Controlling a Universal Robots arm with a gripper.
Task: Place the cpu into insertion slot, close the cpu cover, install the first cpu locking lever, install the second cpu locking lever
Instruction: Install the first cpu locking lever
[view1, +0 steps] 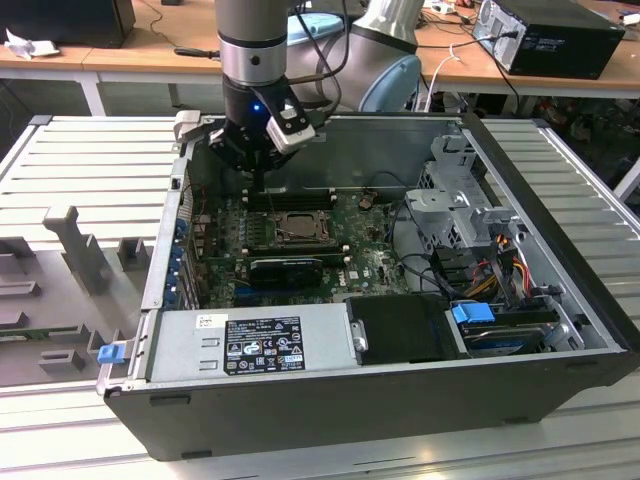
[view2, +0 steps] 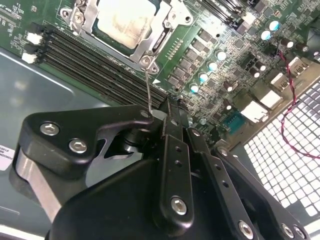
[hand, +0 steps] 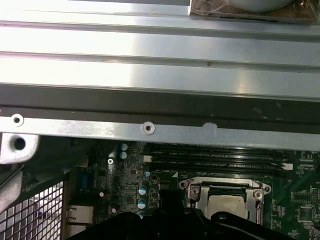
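The claw (view2: 172, 107) was seen with its fingers pressed together, hung low over the green motherboard (view2: 225, 55). Just beside its tips lay the free end of a thin wire locking lever (view2: 148, 87). That rod was not pinched; whether it was touched could not be told. Directly beyond the tips the long black memory slots (view2: 90, 55) were crossed by the lever's length. Past them, at the lever's root, the insertion slot (view1: 285, 226) was set. The cpu (view2: 125, 20) was seated in it, its pale face shown through the window of the cpu cover (view2: 167, 27), which appeared folded down flat over the chip.

Seating and covering were therefore judged done, and the first lever was taken as the step in hand. Such a slender, springy rod would best be borne on close to its free end and swung down in one steady arc about its hinge. It would then be eased sideways under its catch, which could not be made out. A slip was to be guarded against, since the tips would be landed on the memory slots just below.
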